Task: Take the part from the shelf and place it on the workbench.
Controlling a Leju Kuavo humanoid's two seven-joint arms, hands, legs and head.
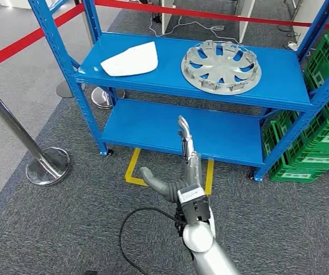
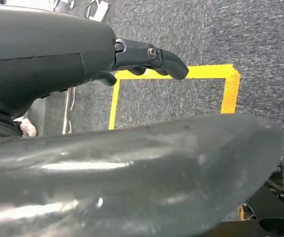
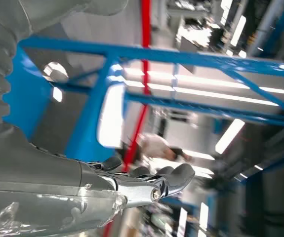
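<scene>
Two blue shelf levels stand on grey carpet; right hand fingers spread, holding nothing.

You have a bright blue shelf ahead of the right hand, which is silver and grey with a black block at its wrist. On that shelf, beyond the hand's fingertips, lies a silver-grey hubcap patterned with radiating spokes, and further off to its left a plain white sheet. Under the hand the carpet is speckled dark grey, marked with a square of yellow tape. Off to its right stand green crates with white labels. A red barrier tape runs behind the shelf.
</scene>
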